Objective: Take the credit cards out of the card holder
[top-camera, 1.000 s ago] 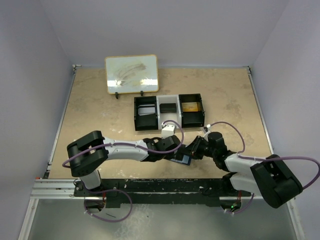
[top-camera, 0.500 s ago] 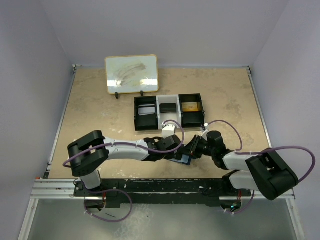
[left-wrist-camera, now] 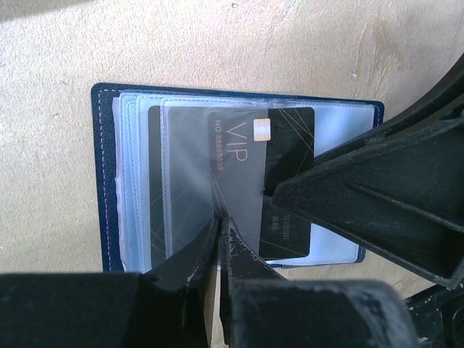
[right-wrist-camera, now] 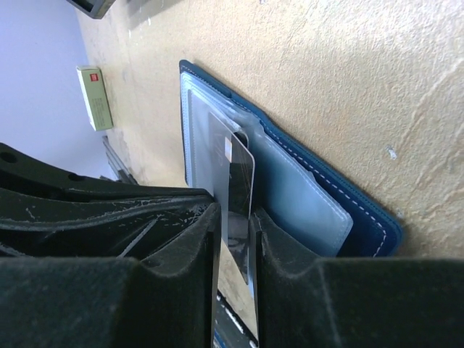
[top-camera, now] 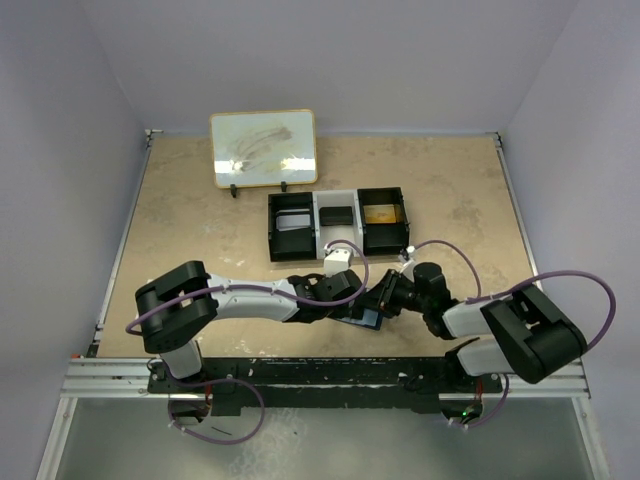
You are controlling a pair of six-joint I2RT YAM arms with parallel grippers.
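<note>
Nearest: the left gripper (left-wrist-camera: 218,233) is clenched on nothing, tips bearing on a clear plastic sleeve of the open navy-blue folding card holder (left-wrist-camera: 102,181), which lies flat on the table between both arms. The right gripper (right-wrist-camera: 235,217) is closing on the black VIP card (left-wrist-camera: 288,138), partly out of its sleeve. Card judged light, stiff, slick: take its exposed long edge. Holder soft; keep it pinned. Beyond: black three-compartment tray (top-camera: 272,228).

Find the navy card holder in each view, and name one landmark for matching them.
Top external: card holder, a small blue patch low centre, below the black tray.
Left wrist: card holder lies open across the centre.
Right wrist: card holder runs diagonally, upper left to lower right.
Landmark: the black VIP card sticking out of it, seen in both wrist views; not discernible from above.
</note>
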